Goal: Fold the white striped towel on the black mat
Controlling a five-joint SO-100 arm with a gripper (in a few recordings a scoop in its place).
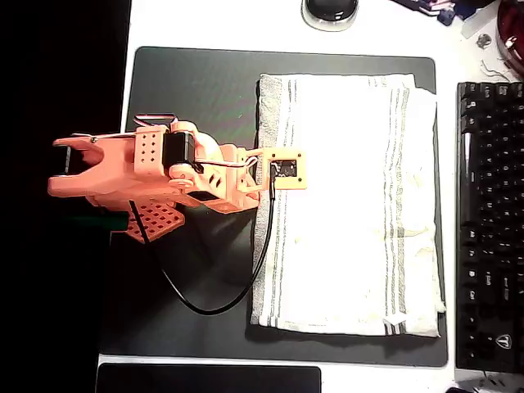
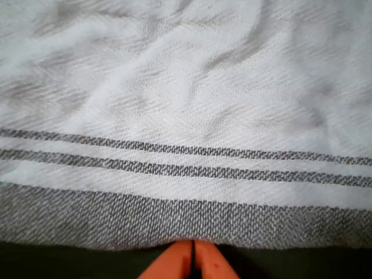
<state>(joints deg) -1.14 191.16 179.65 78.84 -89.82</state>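
The white striped towel [image 1: 344, 205] lies spread flat on the right half of the black mat [image 1: 196, 90], with grey stripes along its left and right edges. In the overhead view my orange arm reaches in from the left, and its wrist camera block sits over the towel's left edge; the fingers are hidden beneath it. In the wrist view the towel [image 2: 186, 99] lies wrinkled ahead of my gripper [image 2: 192, 256]. The two orange fingertips [image 2: 209, 264] are pressed together right at the towel's grey hem, where the cloth puckers slightly.
A black keyboard [image 1: 490, 221] runs along the mat's right side. A computer mouse [image 1: 330, 10] rests beyond the mat's far edge. A black cable [image 1: 214, 307] loops from the arm across the bare mat. Another dark flat item [image 1: 209, 379] lies at the near edge.
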